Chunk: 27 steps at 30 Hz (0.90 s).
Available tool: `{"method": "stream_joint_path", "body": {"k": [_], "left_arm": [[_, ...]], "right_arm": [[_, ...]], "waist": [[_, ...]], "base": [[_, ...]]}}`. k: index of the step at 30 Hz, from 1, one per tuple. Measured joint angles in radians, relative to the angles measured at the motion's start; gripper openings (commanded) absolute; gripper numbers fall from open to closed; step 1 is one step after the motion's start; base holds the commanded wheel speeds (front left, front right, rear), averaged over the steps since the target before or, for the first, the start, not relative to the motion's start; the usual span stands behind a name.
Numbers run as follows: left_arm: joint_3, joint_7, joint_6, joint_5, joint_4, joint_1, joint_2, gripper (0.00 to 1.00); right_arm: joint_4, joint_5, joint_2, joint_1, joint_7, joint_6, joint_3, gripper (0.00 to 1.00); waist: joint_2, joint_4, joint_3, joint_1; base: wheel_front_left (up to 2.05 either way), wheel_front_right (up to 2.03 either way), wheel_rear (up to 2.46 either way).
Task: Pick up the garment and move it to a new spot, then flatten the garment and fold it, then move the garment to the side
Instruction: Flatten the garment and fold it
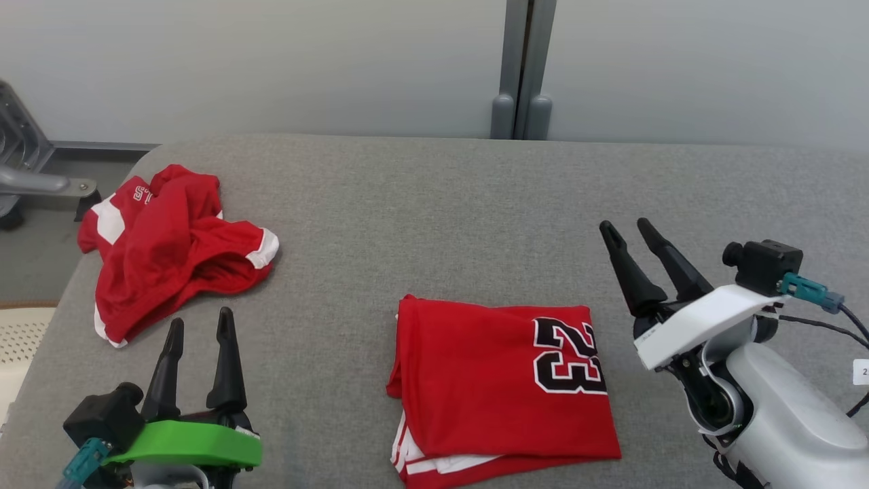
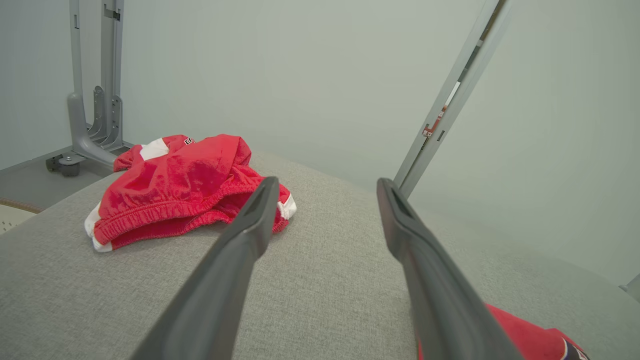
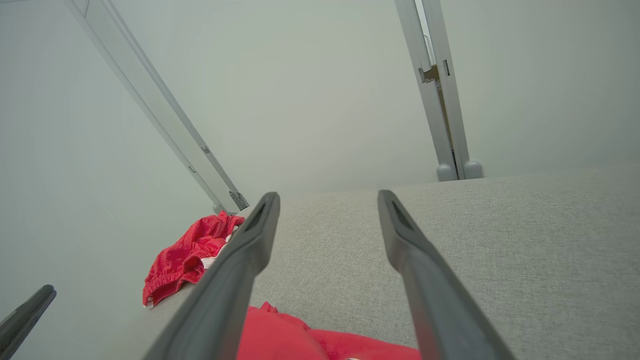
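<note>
A red jersey with a black "23" lies folded into a rectangle near the front middle of the grey padded table; its corner shows in the left wrist view and its edge in the right wrist view. A crumpled red-and-white garment sits at the table's left, also in the wrist views. My left gripper stands open at the lower left, just in front of the crumpled garment, holding nothing. My right gripper is open to the right of the folded jersey, empty.
A grey metal stand sits off the table's left edge, and a pale perforated basket lies below it. A grey wall with a vertical post runs behind the table. Bare table surface stretches across the back and right.
</note>
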<state>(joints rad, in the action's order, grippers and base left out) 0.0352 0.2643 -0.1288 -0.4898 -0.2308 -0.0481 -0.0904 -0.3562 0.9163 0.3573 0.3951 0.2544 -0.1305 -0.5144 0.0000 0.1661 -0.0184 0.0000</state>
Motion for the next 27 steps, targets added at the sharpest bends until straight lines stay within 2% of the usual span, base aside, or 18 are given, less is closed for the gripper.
{"method": "stream_joint_path", "body": {"k": [5, 8, 14, 17, 27], "left_arm": [[-0.003, 0.0, 0.0, 0.022, 0.043, 0.004, 0.006, 1.0], [-0.008, 0.0, 0.0, 0.05, 0.056, 0.011, 0.009, 1.0], [-0.015, 0.0, 0.0, 0.113, 0.059, 0.013, 0.009, 1.0], [-0.028, 0.0, 0.0, 0.133, 0.056, 0.016, 0.01, 1.0], [-0.069, 0.0, 0.0, 0.196, 0.035, 0.021, 0.014, 1.0]], "right_arm": [[-0.003, -0.055, 0.009, -0.028, 0.003, 0.0, 0.074, 1.0], [-0.002, -0.127, 0.013, -0.064, 0.004, 0.0, 0.123, 1.0], [0.009, -0.216, -0.025, -0.145, 0.007, 0.0, 0.214, 1.0], [0.021, -0.238, -0.051, -0.178, 0.008, 0.0, 0.236, 1.0], [0.012, -0.383, -0.072, -0.221, 0.008, 0.0, 0.303, 1.0]], "waist": [[0.0, -0.036, 0.002, 0.0], [0.0, -0.064, 0.003, 0.0], [0.0, -0.105, 0.003, 0.0], [0.0, -0.123, 0.002, 0.0], [0.0, -0.163, -0.001, 0.0]], "base": [[0.0, 0.0, 0.0], [0.0, 0.0, 0.0], [0.0, 0.0, 0.0], [0.0, 0.0, 0.0], [0.0, 0.0, 0.0]]}}
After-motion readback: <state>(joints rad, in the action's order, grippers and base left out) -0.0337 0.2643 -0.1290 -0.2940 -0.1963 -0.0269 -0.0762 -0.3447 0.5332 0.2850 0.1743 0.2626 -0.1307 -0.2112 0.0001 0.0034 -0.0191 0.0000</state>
